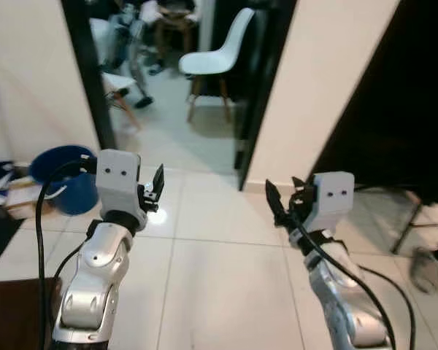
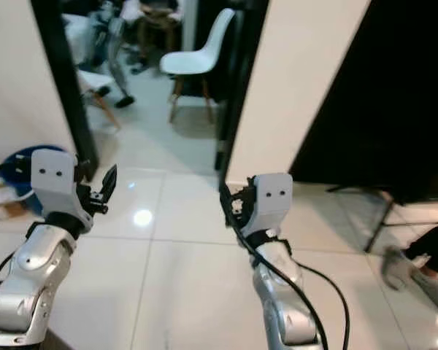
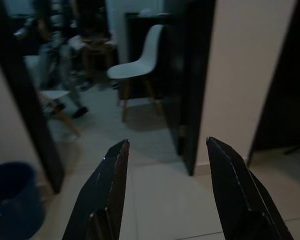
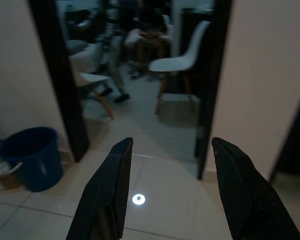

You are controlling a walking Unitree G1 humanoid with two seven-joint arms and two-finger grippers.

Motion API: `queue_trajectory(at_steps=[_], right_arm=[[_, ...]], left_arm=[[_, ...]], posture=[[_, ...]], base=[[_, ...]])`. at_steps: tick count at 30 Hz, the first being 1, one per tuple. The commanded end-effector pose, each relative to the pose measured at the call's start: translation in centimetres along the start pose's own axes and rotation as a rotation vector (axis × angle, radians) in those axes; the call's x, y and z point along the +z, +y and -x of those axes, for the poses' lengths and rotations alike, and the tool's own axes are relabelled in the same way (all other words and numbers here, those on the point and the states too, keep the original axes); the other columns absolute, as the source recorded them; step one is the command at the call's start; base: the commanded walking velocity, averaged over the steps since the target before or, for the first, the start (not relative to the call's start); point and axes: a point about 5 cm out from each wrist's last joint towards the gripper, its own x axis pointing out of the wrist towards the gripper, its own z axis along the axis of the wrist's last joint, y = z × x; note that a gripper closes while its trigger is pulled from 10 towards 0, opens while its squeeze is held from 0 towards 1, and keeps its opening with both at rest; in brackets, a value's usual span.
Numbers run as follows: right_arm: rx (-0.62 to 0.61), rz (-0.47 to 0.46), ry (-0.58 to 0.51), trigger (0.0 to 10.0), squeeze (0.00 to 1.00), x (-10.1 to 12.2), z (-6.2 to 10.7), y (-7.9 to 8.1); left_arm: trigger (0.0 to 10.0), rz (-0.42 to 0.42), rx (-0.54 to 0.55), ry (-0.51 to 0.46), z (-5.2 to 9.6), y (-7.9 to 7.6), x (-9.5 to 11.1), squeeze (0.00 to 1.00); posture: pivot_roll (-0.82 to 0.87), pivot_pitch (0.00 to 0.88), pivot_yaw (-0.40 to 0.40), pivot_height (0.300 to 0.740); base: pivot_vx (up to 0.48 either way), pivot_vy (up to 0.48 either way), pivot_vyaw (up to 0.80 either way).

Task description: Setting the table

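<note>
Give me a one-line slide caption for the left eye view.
Both arms raised, left gripper and right gripper open and empty, facing a doorway with a white chair beyond.

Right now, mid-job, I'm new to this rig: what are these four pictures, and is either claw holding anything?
A walking humanoid with two silver arms. The two wide pictures come from its head, looking down at the pale tiled floor. The other two each look along one claw's black fingers. The left claw and right claw are both raised, open and hold nothing. Ahead is a dark-framed doorway with a white plastic chair on wooden legs and seated people beyond. A round blue plastic bucket stands on the left. I can't make out any tableware.
</note>
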Motion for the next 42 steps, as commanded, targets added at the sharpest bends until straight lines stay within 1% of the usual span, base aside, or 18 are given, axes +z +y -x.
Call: queue_trajectory(at_steps=[1,39,41,42], right_arm=[[0.004,-0.001,0.014,10.0,0.0,-0.32,0.11,0.04],[0.008,0.002,0.021,10.0,0.0,-0.39,0.18,0.06],[0.009,0.004,0.02,10.0,0.0,-0.39,0.18,0.08],[0.009,0.007,0.02,10.0,0.0,-0.4,0.19,0.08]], left_arm=[[10.0,0.002,0.001,0.016,0.15,0.03,-0.42,0.0],[10.0,0.009,0.001,0.017,0.12,-0.09,-0.42,0.0],[10.0,0.018,0.003,0.024,0.19,-0.07,-0.59,0.0],[10.0,0.038,0.008,0.036,0.26,-0.01,-0.82,0.0]], posture=[[-0.06,0.021,0.023,0.74],[-0.06,0.025,0.02,0.74],[-0.06,0.026,0.02,0.74],[-0.06,0.026,0.019,0.74]], base=[[0.0,0.0,-0.8],[0.0,0.0,-0.8],[0.0,0.0,-0.8],[0.0,0.0,-0.8]])
